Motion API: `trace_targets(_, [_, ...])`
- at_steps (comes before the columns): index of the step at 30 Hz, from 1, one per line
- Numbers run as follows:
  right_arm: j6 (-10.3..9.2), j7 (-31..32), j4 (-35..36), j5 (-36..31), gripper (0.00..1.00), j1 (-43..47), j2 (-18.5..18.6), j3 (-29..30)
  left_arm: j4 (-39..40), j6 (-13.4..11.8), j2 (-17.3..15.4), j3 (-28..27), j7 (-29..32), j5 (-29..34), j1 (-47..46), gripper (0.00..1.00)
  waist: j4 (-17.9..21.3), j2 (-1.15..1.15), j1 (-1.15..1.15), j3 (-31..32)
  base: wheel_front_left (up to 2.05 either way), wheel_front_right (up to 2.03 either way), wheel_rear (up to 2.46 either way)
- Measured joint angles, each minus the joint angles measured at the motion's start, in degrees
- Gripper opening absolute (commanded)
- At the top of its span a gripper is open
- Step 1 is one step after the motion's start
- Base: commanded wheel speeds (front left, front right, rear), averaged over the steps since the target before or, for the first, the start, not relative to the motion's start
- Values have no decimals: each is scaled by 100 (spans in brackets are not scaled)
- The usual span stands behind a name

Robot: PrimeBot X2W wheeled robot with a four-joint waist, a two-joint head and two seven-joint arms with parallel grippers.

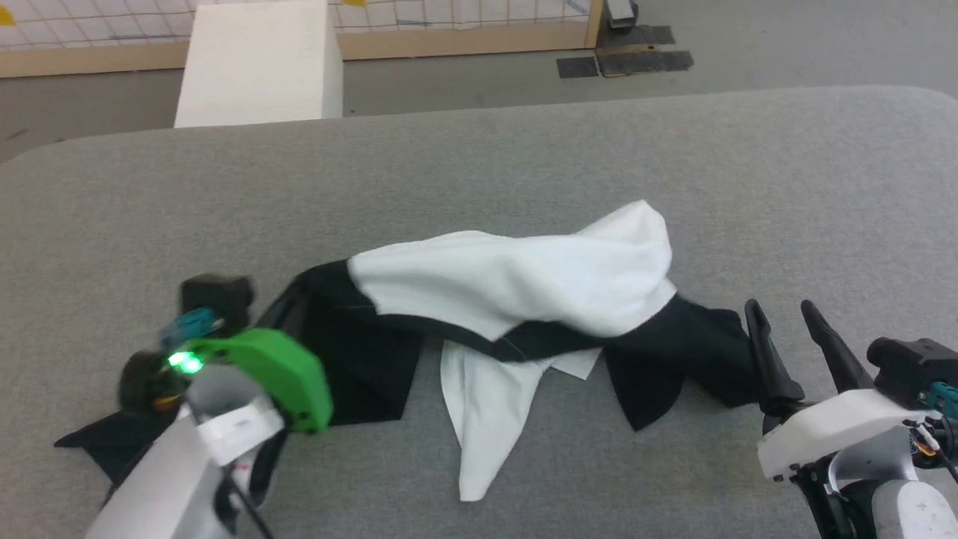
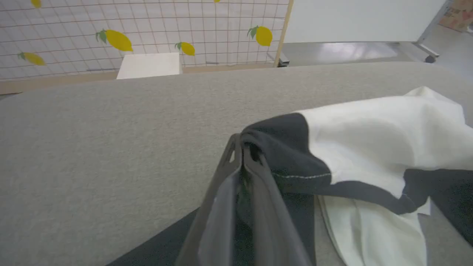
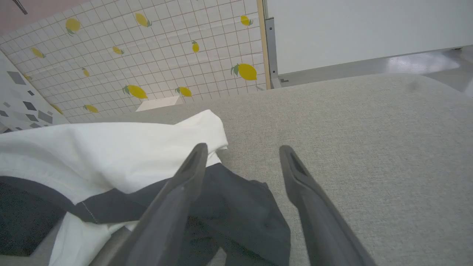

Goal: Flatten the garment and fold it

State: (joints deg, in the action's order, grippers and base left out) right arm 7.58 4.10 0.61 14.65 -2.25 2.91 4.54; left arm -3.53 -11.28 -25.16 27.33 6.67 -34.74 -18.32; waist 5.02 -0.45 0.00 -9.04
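The garment (image 1: 516,281) lies crumpled across the middle of the grey table (image 1: 479,157), its white body bunched on top and black sleeves spread to both sides. My left gripper (image 1: 293,296) reaches in from the lower left. In the left wrist view the left gripper (image 2: 242,146) is shut on a fold of the garment's black sleeve (image 2: 284,147). My right gripper (image 1: 784,313) stands open at the garment's right end. In the right wrist view the right gripper (image 3: 244,153) has one finger over the black sleeve (image 3: 236,210) and the other over bare table.
A white box (image 1: 258,64) stands on the floor beyond the table's far edge. Behind it runs a grid-patterned wall with yellow lemons (image 2: 114,38). Bare grey table stretches behind the garment and to its far right (image 3: 369,129).
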Motion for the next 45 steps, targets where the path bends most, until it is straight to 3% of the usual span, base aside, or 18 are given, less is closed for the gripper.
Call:
trace_targets(4, [0,45,30,-5,100,-1,0,-40,-372,-324,-213,-483,-208,-249,522,0,-120,0,0,48,0,0,0])
trace_targets(7, [0,67,56,-24,100,-1,0,-33,-734,-420,-257,-676,-236,-419,795,0,-165,0,0,35,0,0,0])
trace_targets(8, [0,71,69,-30,100,0,0,-33,-823,-442,-247,-705,-299,-434,857,21,-175,0,0,21,0,0,0])
trace_targets(9, [0,103,80,-44,100,0,1,-30,-869,-439,-191,-753,-363,-521,892,90,-187,0,0,10,0,0,0])
trace_targets(10, [0,119,91,-52,100,1,0,-31,-888,-414,-146,-758,-416,-591,903,100,-196,0,0,3,0,0,0])
trace_targets(13, [0,191,137,-64,100,9,0,-41,-824,-175,91,-851,-773,-809,956,100,-240,0,0,-5,0,0,0])
trace_targets(16, [0,370,190,-156,100,50,1,-107,-662,73,302,-1057,-1605,-928,1079,100,-295,0,0,15,0,0,0])
trace_targets(19, [0,645,237,-232,100,168,1,-242,-510,172,460,-1472,-2101,-882,1238,100,-365,0,0,45,0,0,0])
trace_targets(23, [0,860,276,-252,100,197,3,-442,-103,277,814,-1918,-2125,-299,1438,100,-479,0,0,56,0,0,0])
trace_targets(30, [0,1567,-194,-159,100,-337,-3,-900,441,831,1655,-2537,-2142,872,1475,100,-699,0,0,-86,0,0,0])
trace_targets(34, [0,2521,-730,-387,100,-591,-2,-949,393,1157,1979,-2676,-2142,1189,1456,100,-843,0,0,-200,0,0,0])
trace_targets(39, [0,3518,-914,-754,100,-693,-4,-975,230,1411,2150,-2748,-2142,1323,1404,100,-1004,0,0,-344,0,0,0])
trace_targets(41, [0,3768,-855,-810,19,-729,-4,-967,198,1457,2164,-2776,-2142,1389,1394,100,-1049,0,0,-379,0,0,0])
trace_targets(42, [0,3826,-782,-873,0,-741,-4,-939,197,1475,2171,-2788,-2142,1432,1393,100,-1076,0,0,-401,0,0,0])
trace_targets(45, [0,3749,-635,-1051,0,-738,-8,-702,164,1477,2185,-2819,-2143,1463,1391,100,-1103,0,0,-413,0,0,0])
